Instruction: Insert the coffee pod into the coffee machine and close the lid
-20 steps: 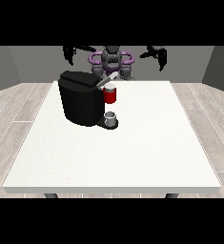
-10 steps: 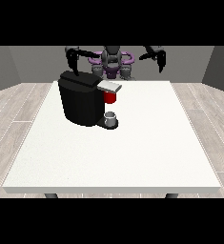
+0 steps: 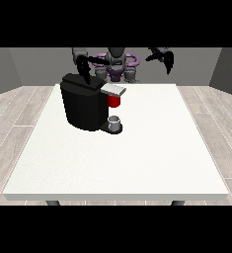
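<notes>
Coffee machine [image 3: 85, 106] upright, lid [image 3: 112, 89] pointing view-right

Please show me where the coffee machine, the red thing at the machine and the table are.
coffee machine [image 3: 83, 106], front view, on its black body.
red thing at the machine [image 3: 114, 101], front view, on its front face.
table [image 3: 137, 158], front view, on its bare white top.

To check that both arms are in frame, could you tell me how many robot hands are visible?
2. One hand is at the view's left, just above the coffee machine. The other hand is at the view's right, raised above the table's far edge. Neither looks hidden.
</notes>
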